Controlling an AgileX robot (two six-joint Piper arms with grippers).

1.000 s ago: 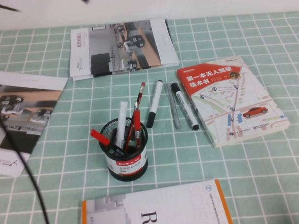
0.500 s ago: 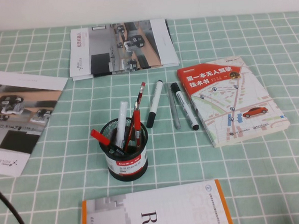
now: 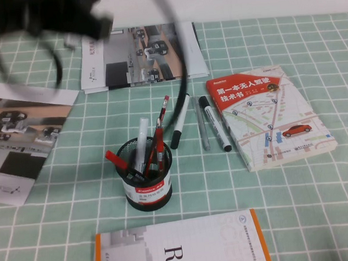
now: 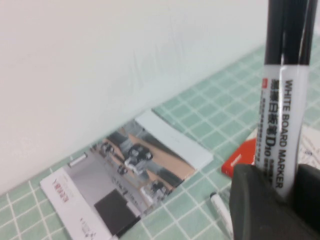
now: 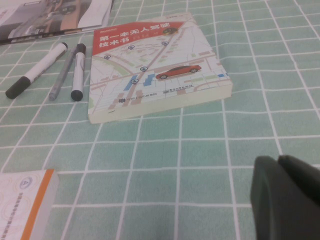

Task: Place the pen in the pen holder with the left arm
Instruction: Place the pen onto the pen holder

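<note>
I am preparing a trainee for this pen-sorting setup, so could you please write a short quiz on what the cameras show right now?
1. True or false: the left gripper, raised over the far left of the table, is shut on a whiteboard marker.
2. How many loose pens lie flat beside the red-topped book, beyond the pen holder?
3. The right gripper hangs low over: A) the pen holder; B) bare tablecloth near the book; C) a brochure.

Key: 1 true; 2 three; 3 B.
</note>
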